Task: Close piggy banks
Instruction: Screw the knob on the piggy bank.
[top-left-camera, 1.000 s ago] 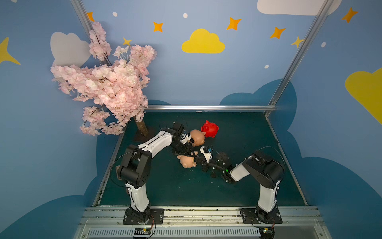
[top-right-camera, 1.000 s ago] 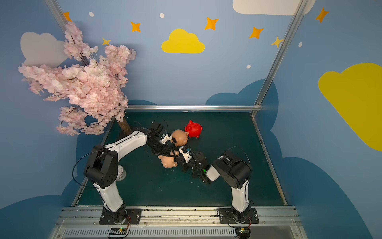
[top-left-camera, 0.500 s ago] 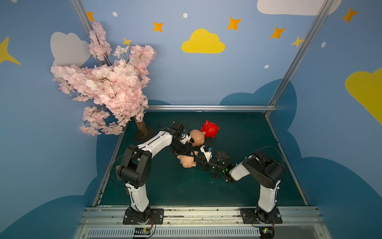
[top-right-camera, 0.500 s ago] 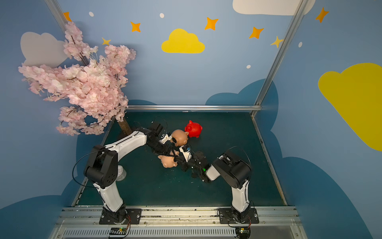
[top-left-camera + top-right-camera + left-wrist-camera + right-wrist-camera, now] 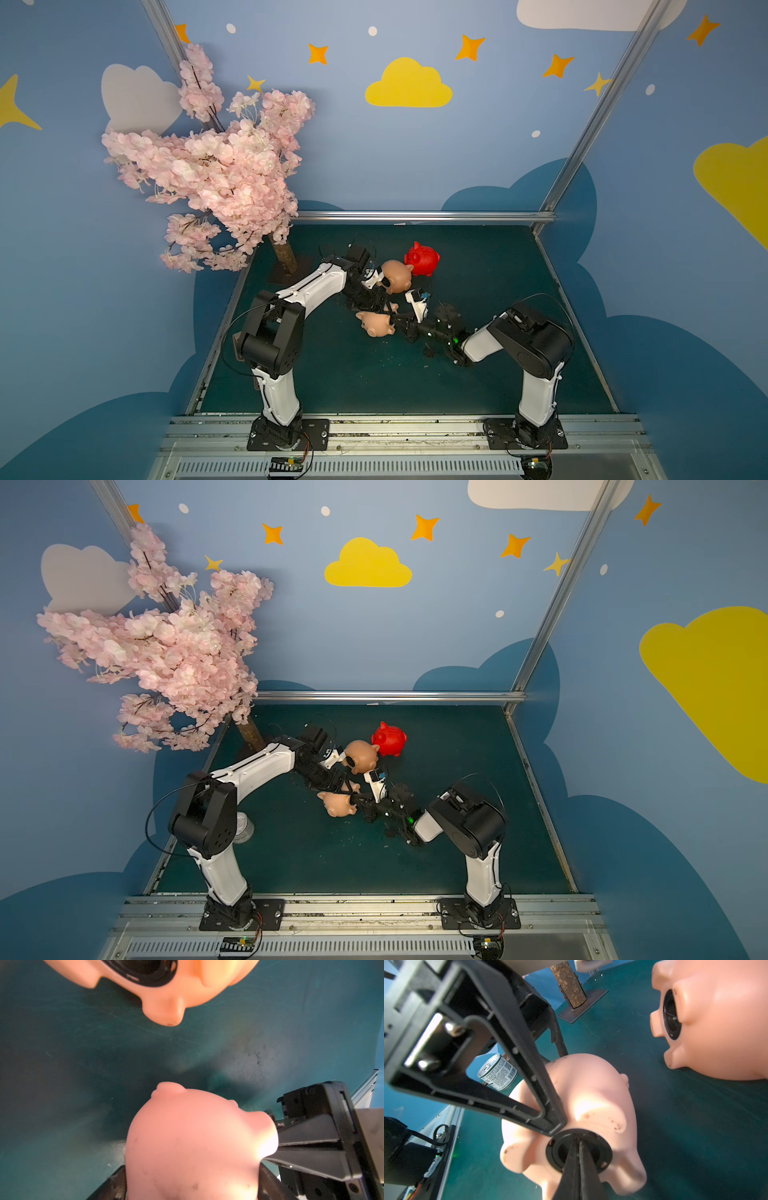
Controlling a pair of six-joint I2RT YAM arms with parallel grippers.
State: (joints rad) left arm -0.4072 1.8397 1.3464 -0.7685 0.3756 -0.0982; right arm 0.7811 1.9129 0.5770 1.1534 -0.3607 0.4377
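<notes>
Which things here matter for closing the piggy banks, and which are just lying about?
Job in hand: near tan piggy bank, gripped by the left pincer; its black belly plug, with the shut right pincer poking into it; far tan piggy bank; red piggy bank.
Lying about: blossom tree; drinks can.

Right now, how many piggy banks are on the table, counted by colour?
Peach-tan piggy banks: 2
Red piggy bank: 1
Total: 3
</notes>
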